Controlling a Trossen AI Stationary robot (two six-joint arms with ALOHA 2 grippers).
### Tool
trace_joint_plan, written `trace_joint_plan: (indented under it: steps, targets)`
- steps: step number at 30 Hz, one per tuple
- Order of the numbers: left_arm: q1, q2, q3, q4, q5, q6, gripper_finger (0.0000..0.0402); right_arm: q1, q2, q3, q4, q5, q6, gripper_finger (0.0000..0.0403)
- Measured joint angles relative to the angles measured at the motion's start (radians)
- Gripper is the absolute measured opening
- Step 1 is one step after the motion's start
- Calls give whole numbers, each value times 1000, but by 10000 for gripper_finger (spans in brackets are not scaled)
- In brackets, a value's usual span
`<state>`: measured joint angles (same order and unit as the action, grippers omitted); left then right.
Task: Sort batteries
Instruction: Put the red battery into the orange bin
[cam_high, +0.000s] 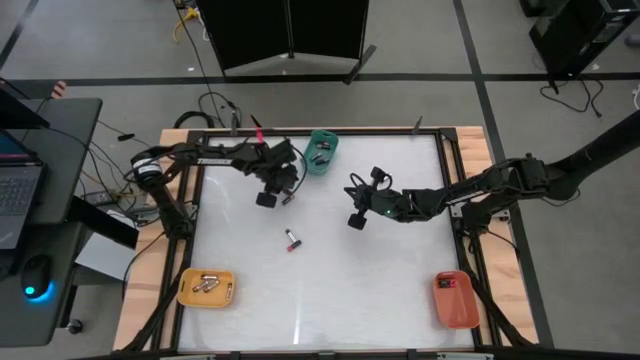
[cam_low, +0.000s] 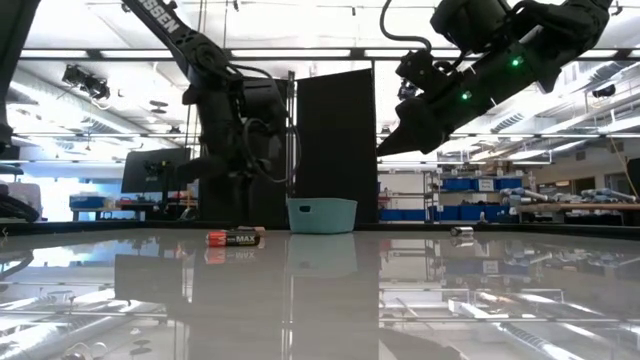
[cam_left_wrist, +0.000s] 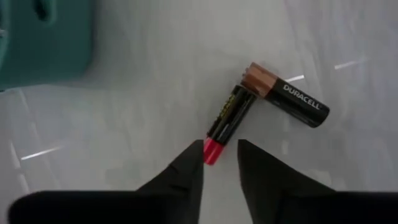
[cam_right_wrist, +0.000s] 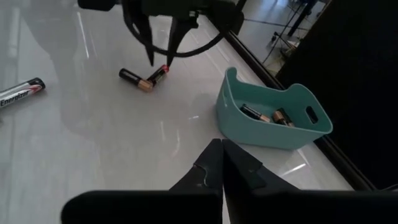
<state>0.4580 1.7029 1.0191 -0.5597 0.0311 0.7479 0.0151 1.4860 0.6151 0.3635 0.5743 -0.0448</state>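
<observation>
The left gripper (cam_left_wrist: 221, 163) hangs over two cells lying tip to tip near the teal bin (cam_high: 321, 152): a red-ended cell (cam_left_wrist: 227, 122) and a copper-topped cell (cam_left_wrist: 286, 99). Its jaws are spread, with the red end just at the gap between them, and they pinch nothing. The step in hand looks like picking the red-ended cell. To do it well, the fingers should straddle the cell across its width, come down farther along the body than the very end, and close only when both pads are level with it, so it does not squirt out or nudge its neighbour. Lift straight up before swinging to a tray.

One more cell (cam_high: 293, 240) lies alone mid-table. Others sit in the teal bin, the yellow tray (cam_high: 206, 289) and the red tray (cam_high: 456, 298). The right gripper (cam_right_wrist: 222, 160) waits above the table, jaws pressed together
</observation>
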Motion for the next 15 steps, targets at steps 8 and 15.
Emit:
trace_joint_plan:
  steps: [8, 15]
  targets:
    - [0, 20, 1, 31, -11, 1, 168, 0, 0, 0, 0, -3, 0, 19]
    - [0, 48, 2, 35, -12, 4, 172, 0, 0, 0, 0, -3, 0, 9]
